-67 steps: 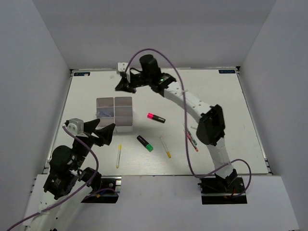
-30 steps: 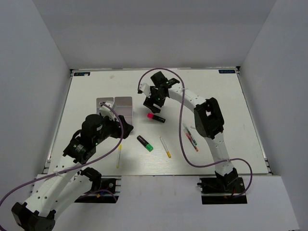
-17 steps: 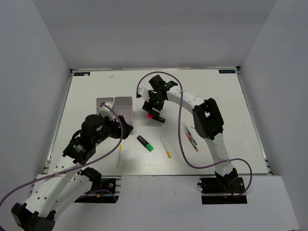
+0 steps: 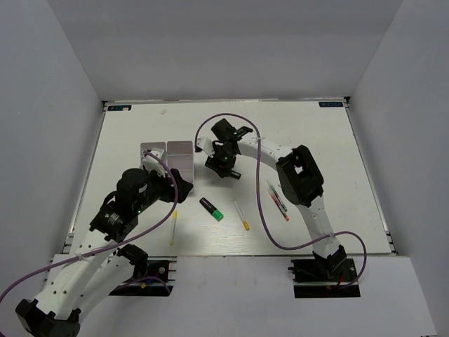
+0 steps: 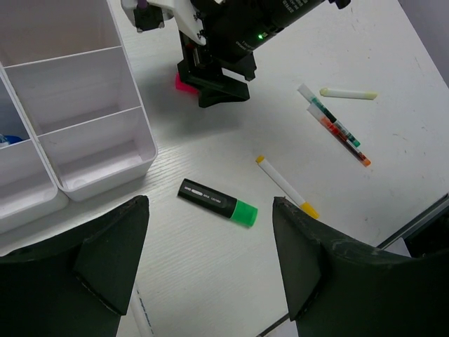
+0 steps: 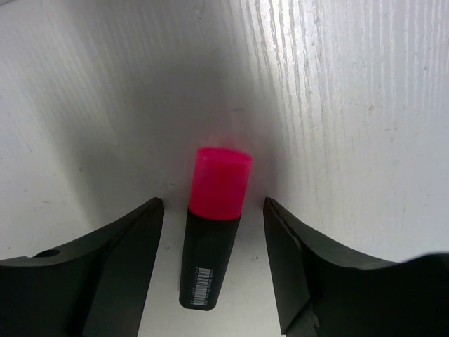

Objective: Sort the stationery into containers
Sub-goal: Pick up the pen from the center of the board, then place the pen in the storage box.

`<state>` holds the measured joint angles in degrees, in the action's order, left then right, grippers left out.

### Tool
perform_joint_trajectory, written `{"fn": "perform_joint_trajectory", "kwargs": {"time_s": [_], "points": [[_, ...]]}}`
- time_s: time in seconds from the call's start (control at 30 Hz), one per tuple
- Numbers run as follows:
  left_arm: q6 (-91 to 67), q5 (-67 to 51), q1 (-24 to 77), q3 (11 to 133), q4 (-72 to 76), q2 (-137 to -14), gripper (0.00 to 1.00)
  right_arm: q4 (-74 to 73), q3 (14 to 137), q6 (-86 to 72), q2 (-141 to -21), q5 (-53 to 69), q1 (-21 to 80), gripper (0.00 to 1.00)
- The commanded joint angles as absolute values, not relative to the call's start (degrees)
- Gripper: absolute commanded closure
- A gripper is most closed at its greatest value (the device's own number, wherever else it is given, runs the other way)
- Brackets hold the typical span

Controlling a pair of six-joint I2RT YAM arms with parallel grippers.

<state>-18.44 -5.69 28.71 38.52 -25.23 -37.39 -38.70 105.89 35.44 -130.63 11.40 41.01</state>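
Right wrist view: the highlighter [image 6: 210, 246] lies lengthwise inside the open right pincer [image 6: 212, 203], jaws clear of it each side; closing should squeeze across its width.

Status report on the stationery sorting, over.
Left gripper open, empty, near containers. Right gripper open, straddling pink highlighter flat on table. Green highlighter and pens unsorted.

The right arm [image 4: 270, 149] stretches forward with jaws parted, lowered; the left arm [image 4: 105, 217] hovers, jaws wide
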Motion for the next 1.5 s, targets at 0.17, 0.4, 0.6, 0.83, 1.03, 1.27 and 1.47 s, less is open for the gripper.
{"fn": "perform_joint_trajectory", "kwargs": {"time_s": [0.17, 0.4, 0.6, 0.83, 1.03, 1.27, 1.47], "points": [[-17.8, -4.8, 28.5, 40.0, -25.0, -35.9, 0.19, -39.4, 100.8, 34.9, -126.5, 9.1, 41.2, 0.58], [-17.8, -4.8, 28.5, 40.0, -25.0, -35.9, 0.19, -37.6, 95.7, 35.9, -118.7, 9.5, 40.6, 0.81], [-17.8, -4.8, 28.5, 40.0, -25.0, -36.5, 0.19, -34.6, 95.0, 37.0, -110.1, 13.4, 41.0, 0.94], [-17.8, -3.7, 28.5, 40.0, -25.0, -36.5, 0.19, -32.2, 100.8, 37.5, -106.6, 26.5, 41.3, 0.98], [-17.8, -3.2, 28.5, 40.0, -25.0, -35.3, 0.19, -35.2, 113.5, 39.6, -115.7, 38.4, 43.1, 1.00], [-17.8, -2.1, 28.5, 39.5, -25.0, -32.2, 0.19, -33.8, 125.8, 39.8, -125.0, 48.0, 45.3, 1.00], [-17.8, -2.1, 28.5, 39.5, -24.5, -30.9, 0.19, -32.7, 128.8, 39.3, -128.6, 50.4, 47.4, 1.00]]}}
